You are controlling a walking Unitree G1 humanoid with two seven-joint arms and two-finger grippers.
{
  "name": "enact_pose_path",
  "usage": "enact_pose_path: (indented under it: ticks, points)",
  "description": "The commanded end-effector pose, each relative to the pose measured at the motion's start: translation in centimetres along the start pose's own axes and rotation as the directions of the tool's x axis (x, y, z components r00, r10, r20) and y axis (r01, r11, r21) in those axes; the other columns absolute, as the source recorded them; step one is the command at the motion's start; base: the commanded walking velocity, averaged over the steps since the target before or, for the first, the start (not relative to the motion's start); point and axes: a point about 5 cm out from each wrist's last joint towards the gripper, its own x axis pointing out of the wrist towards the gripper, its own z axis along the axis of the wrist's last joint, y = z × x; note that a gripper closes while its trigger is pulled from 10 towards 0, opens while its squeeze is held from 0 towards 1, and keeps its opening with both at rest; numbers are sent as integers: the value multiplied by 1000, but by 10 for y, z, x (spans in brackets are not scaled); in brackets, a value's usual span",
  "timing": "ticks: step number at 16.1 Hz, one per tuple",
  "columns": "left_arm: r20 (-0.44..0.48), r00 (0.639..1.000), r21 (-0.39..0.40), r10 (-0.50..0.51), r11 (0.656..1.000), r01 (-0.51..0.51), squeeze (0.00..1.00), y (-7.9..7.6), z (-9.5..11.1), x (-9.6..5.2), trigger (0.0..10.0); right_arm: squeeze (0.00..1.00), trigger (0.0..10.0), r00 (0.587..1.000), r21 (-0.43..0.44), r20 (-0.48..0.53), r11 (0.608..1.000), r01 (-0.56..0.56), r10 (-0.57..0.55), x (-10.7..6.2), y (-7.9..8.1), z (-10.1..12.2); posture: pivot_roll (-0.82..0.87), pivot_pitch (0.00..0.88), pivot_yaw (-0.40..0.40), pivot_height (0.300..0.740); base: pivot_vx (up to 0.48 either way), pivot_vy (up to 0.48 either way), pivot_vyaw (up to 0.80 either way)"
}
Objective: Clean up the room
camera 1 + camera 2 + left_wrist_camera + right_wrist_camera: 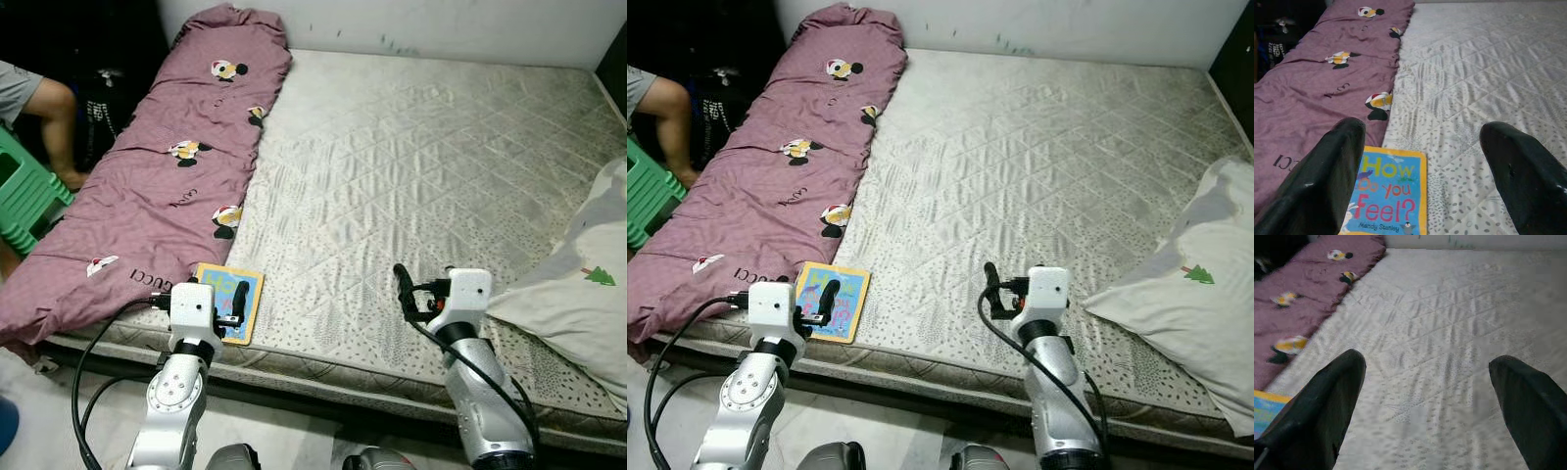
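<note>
- One mattress (411, 176), bare and quilted.
- One purple quilt (167, 176) at 10 o'clock, printed with cartoon figures.
- One picture book (1386, 193), "How Do You Feel?", at 7 o'clock.
- One white pillow (578, 294) at 3 o'clock.
- One green plastic stool (24, 201) at 9 o'clock.
- One person's leg (54, 122) at 10 o'clock.

my two arms are silver metal, each ending in a white boxy wrist block. my left gripper (238, 297) and right gripper (401, 284) carry long black fingers (1327, 176). black cables loop along both forearms.
</note>
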Motion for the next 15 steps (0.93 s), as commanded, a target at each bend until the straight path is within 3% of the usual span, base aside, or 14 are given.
enact_pose_path:
  ticks: [1,5,9,15]
  points:
    - [-15,1000,23,8,1000,-8,0,3,-3,-1,10000,0,10000,1000,-39,-7,999,-4,4,0,0,-2,-63,70,24,740,0,0,0]
    - [-19,1000,23,-1,1000,1,0,1,-5,-3,10000,0,10000,999,17,21,999,-34,34,-4,-2,2,-61,72,21,740,0,0,0]
    - [-21,1000,25,-3,1000,4,0,1,-5,-3,10000,0,10000,999,31,28,999,-25,24,-2,-7,4,-62,75,23,740,0,-255,-413]
    - [-26,1000,24,-9,1000,10,0,0,-6,-2,10000,0,10000,999,37,16,999,-34,33,-5,-4,0,-65,78,25,740,0,-329,0]
